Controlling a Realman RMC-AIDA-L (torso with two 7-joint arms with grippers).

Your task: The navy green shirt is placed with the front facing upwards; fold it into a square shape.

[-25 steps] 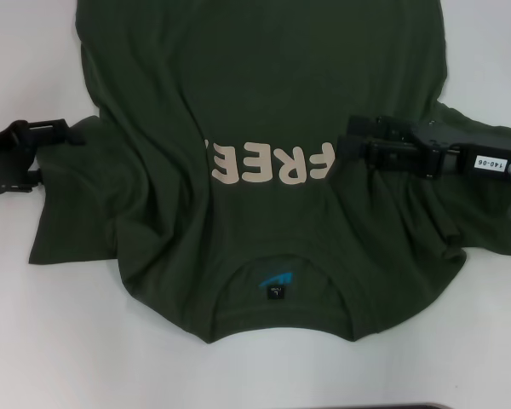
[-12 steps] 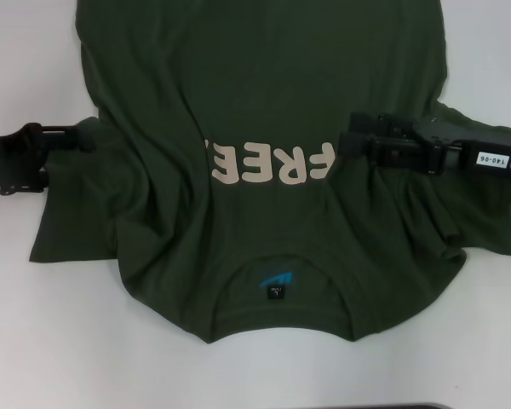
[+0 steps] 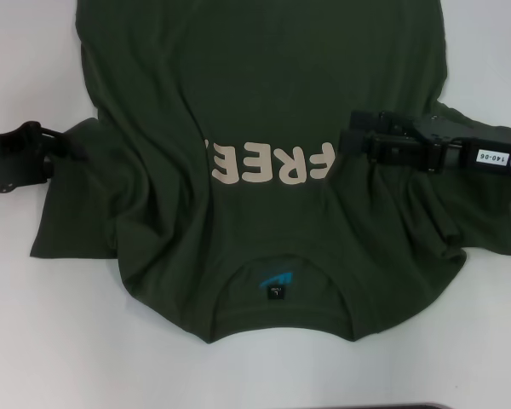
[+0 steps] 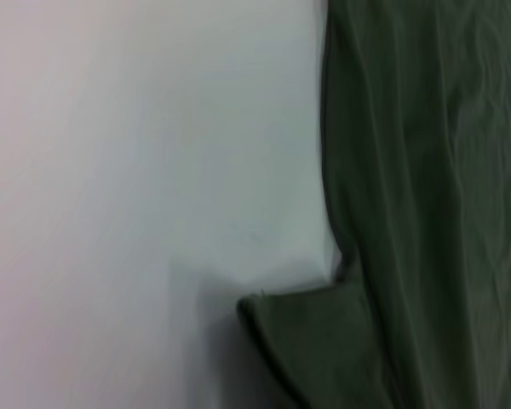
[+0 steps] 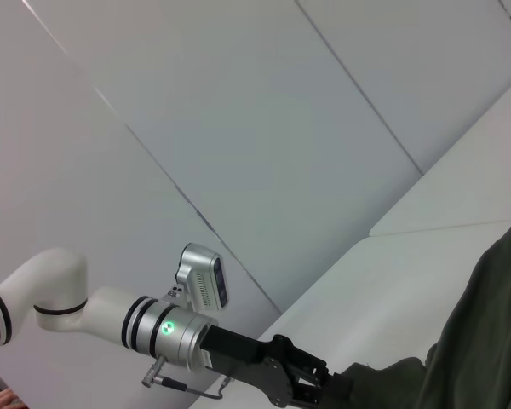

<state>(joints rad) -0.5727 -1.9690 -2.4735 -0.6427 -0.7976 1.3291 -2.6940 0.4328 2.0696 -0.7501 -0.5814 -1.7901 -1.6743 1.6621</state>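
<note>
Folding had begun: right gripper point(image 3: 351, 143) open over the navy green shirt point(image 3: 264, 94) beside the lettering, holding nothing; left gripper point(image 3: 68, 146) at sleeve edge, grip unclear.

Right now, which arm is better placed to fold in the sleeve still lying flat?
Left, probably. The left gripper sits at the edge of the navy green shirt, right at the sleeve spread flat on the white table. The right gripper is over the chest beside the lettering, where that side's cloth is already bunched inward.
</note>
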